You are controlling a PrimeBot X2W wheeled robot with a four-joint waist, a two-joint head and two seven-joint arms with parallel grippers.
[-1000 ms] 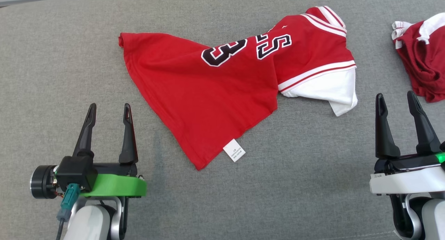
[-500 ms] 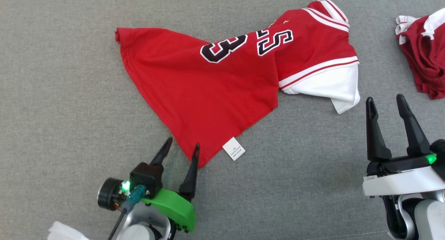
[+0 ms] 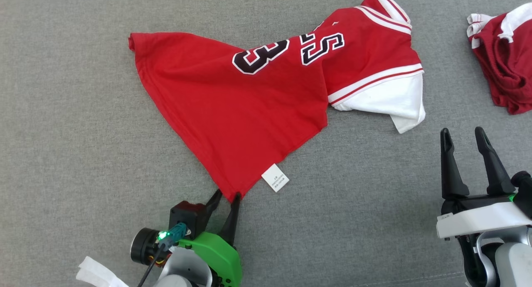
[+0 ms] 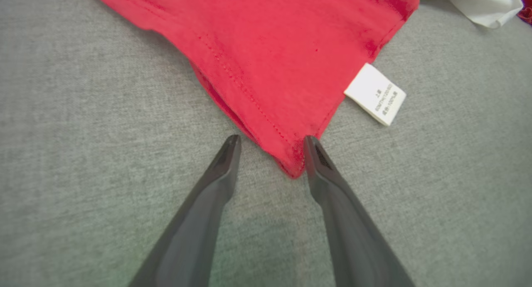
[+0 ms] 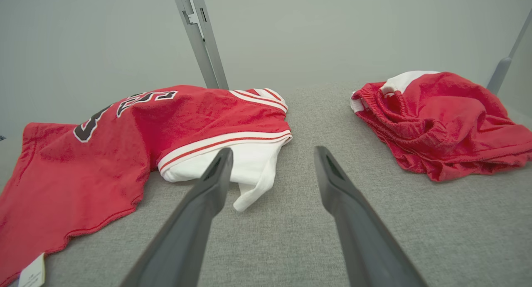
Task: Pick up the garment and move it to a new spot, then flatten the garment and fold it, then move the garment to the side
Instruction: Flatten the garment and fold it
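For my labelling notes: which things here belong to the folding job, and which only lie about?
Job:
red jersey
left gripper, jaws astride its lower corner

Lying about:
crumpled dark red garment
right gripper, open, touching nothing
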